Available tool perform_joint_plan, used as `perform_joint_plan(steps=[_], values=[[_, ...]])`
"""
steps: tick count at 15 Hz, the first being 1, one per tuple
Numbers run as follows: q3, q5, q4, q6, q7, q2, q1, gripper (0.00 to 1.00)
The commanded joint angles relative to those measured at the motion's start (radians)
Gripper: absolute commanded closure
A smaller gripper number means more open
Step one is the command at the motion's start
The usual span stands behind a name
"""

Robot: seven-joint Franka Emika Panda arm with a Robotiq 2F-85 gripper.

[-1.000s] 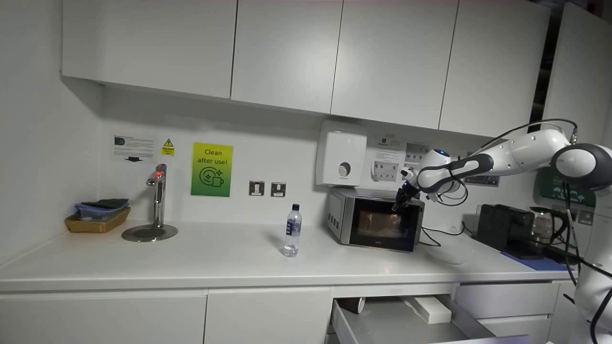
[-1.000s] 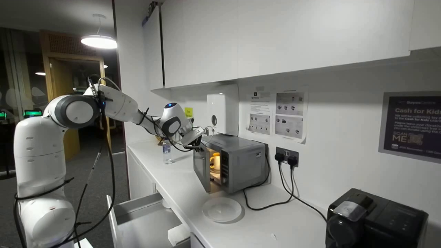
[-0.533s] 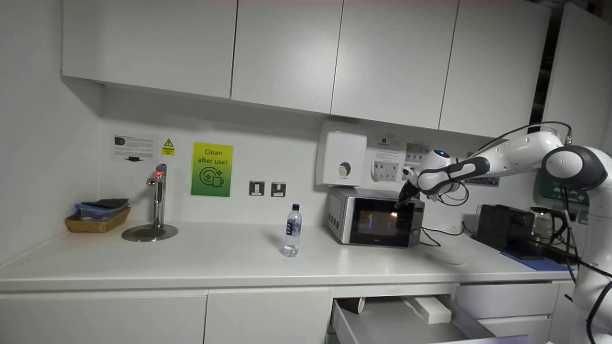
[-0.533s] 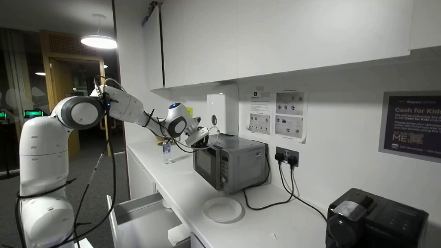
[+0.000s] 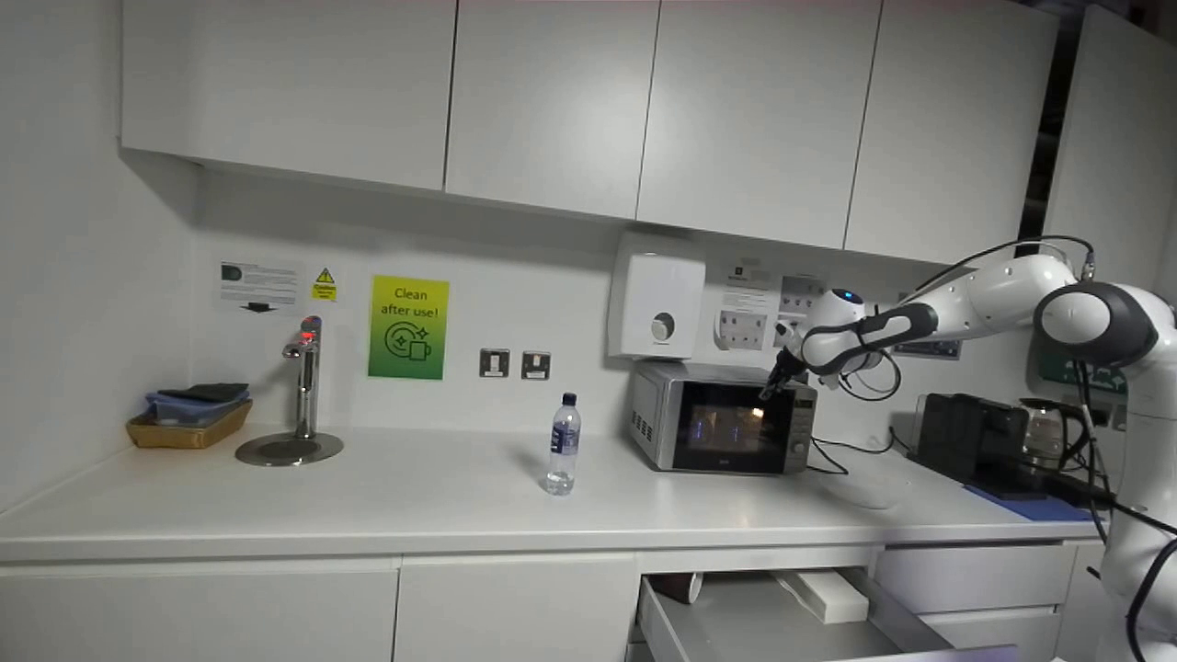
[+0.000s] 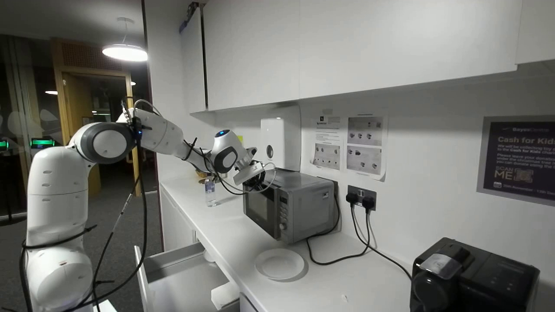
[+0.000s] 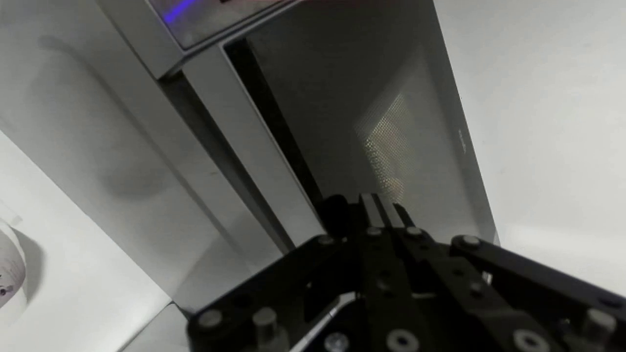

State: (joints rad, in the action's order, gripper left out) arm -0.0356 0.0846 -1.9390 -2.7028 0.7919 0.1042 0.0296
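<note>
My gripper is shut with its two fingers together and nothing seen between them; it shows in the wrist view (image 7: 381, 210) and in both exterior views (image 5: 769, 388) (image 6: 259, 182). Its tips are at the front of the grey microwave (image 6: 308, 208), against or just before the upper part of the door (image 5: 726, 432); contact cannot be told for certain. The door looks shut or nearly shut. In the wrist view a narrow dark gap runs between the door's edge strip (image 7: 249, 132) and the microwave's body (image 7: 132, 146). The inside of the microwave is mostly hidden.
A white plate (image 6: 279, 264) lies on the counter beside the microwave. A water bottle (image 5: 563, 450) stands on its far side. An open drawer (image 5: 763, 630) below holds a white box (image 5: 832, 599) and a dark cup (image 5: 679, 587). A coffee machine (image 6: 472, 277) stands nearby.
The microwave door has swung from ajar to shut or nearly shut, with my gripper following it toward the body. The yellow mug, visible earlier, is now hidden behind it.
</note>
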Motion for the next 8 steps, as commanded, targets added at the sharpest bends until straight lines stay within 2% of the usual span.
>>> perform_joint_plan(steps=[1, 8], values=[[-0.001, 0.012, 0.058, -0.018, -0.055, 0.039, 0.02, 1.0], [0.001, -0.009, 0.069, -0.058, -0.099, 0.06, 0.026, 1.0]])
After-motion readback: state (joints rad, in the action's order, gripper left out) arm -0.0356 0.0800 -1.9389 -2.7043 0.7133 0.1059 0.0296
